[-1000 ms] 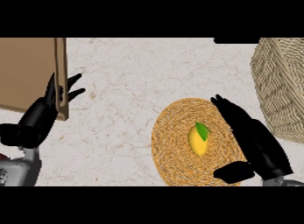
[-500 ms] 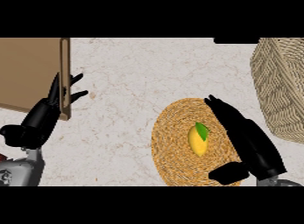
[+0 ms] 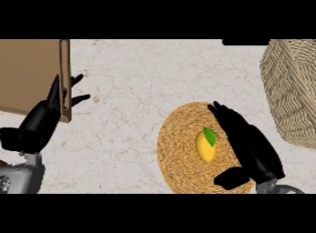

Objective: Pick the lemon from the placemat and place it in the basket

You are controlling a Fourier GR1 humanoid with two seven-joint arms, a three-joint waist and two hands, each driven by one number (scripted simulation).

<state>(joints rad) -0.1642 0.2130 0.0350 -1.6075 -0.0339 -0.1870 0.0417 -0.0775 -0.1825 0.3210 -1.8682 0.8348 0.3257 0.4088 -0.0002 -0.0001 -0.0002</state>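
A yellow lemon [image 3: 206,146] with a green leaf lies in the middle of a round woven placemat [image 3: 179,150] at the lower centre-right. My right hand [image 3: 250,148] hovers over the placemat's right side, just beside the lemon, open with straight fingers pointing up-left and the thumb low near the mat's front edge. A woven basket [image 3: 300,91] stands at the right edge, beyond the hand. My left hand [image 3: 40,123] rests open at the left, fingers up, holding nothing.
A brown wooden board [image 3: 22,75] lies at the upper left, its right edge between my left hand's fingers. Pale marble counter [image 3: 147,77] stretches between the board, the placemat and the basket.
My right hand has slid left across the placemat, closing in on the lemon. My left hand has drifted slightly left. The lemon has not moved.
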